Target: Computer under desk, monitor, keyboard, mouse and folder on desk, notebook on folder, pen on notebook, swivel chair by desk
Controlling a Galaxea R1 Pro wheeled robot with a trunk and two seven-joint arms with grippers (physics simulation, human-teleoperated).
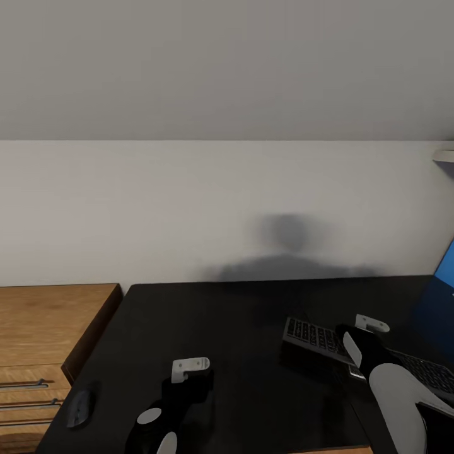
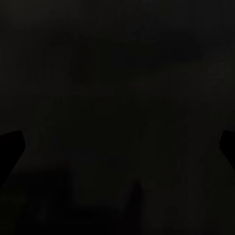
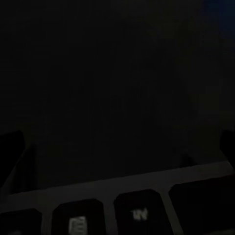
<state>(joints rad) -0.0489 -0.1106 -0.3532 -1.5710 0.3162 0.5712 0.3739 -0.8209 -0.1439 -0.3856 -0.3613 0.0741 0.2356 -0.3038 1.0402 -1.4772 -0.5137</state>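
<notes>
left gripper point(image 1: 189, 372): lowered, jaws spread | right gripper point(image 1: 369, 328): lowered, jaws spread

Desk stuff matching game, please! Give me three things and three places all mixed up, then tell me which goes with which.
Things:
1. keyboard
2. mouse
3. oak drawer unit

Places:
A. near the desk's left edge
B. standing beside the desk, left of it
C. on the desk's right part, under the right arm

Pairs: 1-C, 2-A, 3-B

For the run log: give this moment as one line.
right gripper: over keyboard, grip unclear | left gripper: above desk | mouse: desk's left edge
</notes>
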